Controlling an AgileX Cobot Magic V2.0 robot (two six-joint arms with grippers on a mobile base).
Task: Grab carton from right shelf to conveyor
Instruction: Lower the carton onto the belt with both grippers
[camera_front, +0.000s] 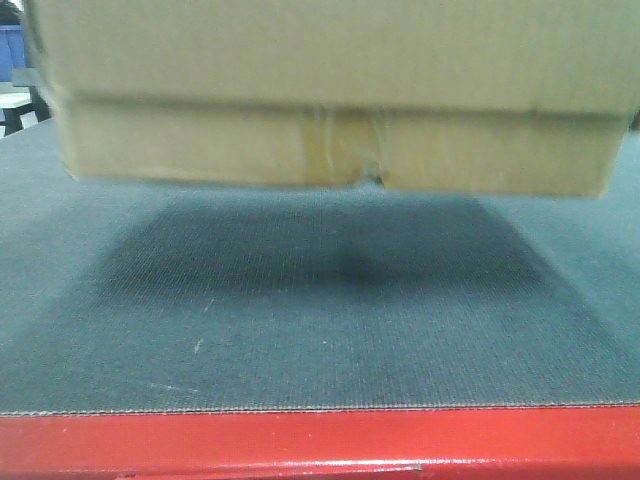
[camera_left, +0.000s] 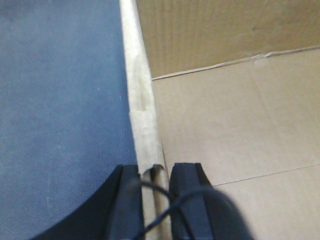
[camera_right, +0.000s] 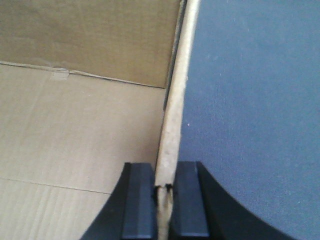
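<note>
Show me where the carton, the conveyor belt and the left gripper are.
carton (camera_front: 330, 60), front-facing view, its front wall.
conveyor belt (camera_front: 320, 330), front-facing view, bare grey surface below the carton.
left gripper (camera_left: 155, 172), left wrist view, midway between its fingertips.

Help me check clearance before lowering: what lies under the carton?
Under the carton, bare grey conveyor belt shows, darkened by the carton's shadow, with nothing lying on the visible part. The belt farther back is covered by the carton and cannot be checked.
</note>
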